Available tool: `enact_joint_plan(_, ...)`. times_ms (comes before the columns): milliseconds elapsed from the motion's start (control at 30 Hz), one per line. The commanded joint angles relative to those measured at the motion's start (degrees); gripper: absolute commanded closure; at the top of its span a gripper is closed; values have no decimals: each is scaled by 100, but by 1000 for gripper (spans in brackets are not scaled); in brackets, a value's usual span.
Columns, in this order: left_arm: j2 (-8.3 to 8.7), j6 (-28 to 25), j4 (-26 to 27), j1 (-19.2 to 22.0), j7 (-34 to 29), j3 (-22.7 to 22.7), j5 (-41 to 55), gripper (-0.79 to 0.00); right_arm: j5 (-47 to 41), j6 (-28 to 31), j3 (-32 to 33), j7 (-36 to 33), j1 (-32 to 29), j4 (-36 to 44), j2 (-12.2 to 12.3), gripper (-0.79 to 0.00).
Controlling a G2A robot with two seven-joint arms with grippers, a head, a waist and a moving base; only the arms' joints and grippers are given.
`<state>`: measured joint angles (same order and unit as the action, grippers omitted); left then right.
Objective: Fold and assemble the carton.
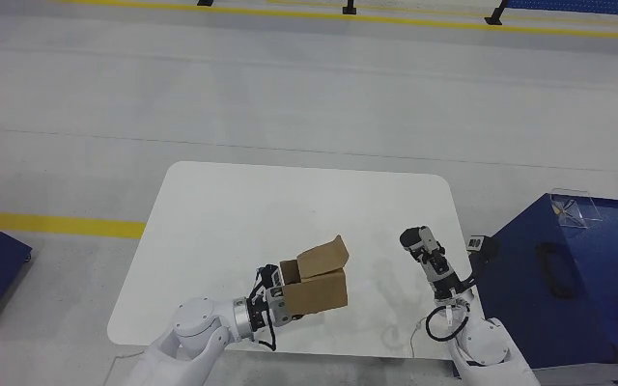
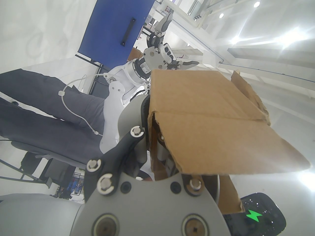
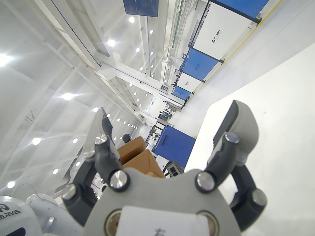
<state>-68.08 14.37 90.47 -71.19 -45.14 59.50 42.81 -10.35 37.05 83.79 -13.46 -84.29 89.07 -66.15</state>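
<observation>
Your left fingers are at the near left end of the carton. They look clenched on that end wall, because the brown box hangs off them over the near part of the bench. The card hides the tips in the left wrist view, so treat that grip as a good guess. The long side of the box runs left to right, and its right end sits a little farther back than its left end. One flap sticks up on top, along the far side, and it is not folded down yet. Your right fingers are spread wide apart and hold nothing. They sit to the right of the box, well apart from it, and they point toward the far side of the bench, not at the box. So the box is on the left of your free hand, and the raised flap is the part nearest to it. To push that flap down, I think you will need to turn the right fingers to the left and bring them across to the box while the left ones hold it still.
</observation>
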Motion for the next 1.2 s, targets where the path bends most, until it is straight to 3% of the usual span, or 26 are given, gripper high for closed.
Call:
enact_joint_plan(0, 0, 0, 0, 0, 0, 0, 0, 0, -1, 0, 0, 0, 0, 0, 0, -785)
enact_joint_plan(267, 0, 0, 0, 0, 0, 0, 0, 0, 21, -34, -3, 11, -11, 11, -2, -785)
enact_joint_plan(333, -11, 199, 165, -15, 347, -27, -25, 0, 134, -30, 33, -55, -16, -7, 5, -785)
enact_joint_plan(467, -107, 1379, 934, -85, 1974, -144, 589, 0, -28, 227, 173, -467, 96, -294, 38, -785)
enact_joint_plan(567, -278, 2325, 1488, -153, 4175, -374, 1502, 0, -28, 227, 173, -467, 96, -294, 38, -785)
enact_joint_plan(600, -362, 2293, 1613, -211, 4918, -417, 2053, 0, -28, 227, 173, -467, 96, -294, 38, -785)
enact_joint_plan(667, -545, 2166, 1777, -234, 6603, -628, 3188, 0, -28, 227, 173, -467, 96, -294, 38, -785)
enact_joint_plan(733, -722, 1661, 1881, -122, 8147, -882, 4067, 0, -28, 227, 173, -467, 96, -294, 38, -785)
enact_joint_plan(867, -1045, 328, 1781, 396, 10352, -1373, 5006, 0, -28, 227, 173, -467, 96, -294, 38, -785)
enact_joint_plan(933, -1189, -588, 1540, 594, 10989, -1507, 5115, 0, -28, 227, 173, -467, 96, -294, 38, -785)
enact_joint_plan(1033, -1370, -1380, 1093, 906, 11715, -1737, 5141, 0, -28, 227, 173, -467, 96, -294, 38, -785)
enact_joint_plan(1167, -1575, -1941, 649, 1179, 12060, -2037, 5099, 0, -28, 227, 173, -467, 96, -294, 38, -785)
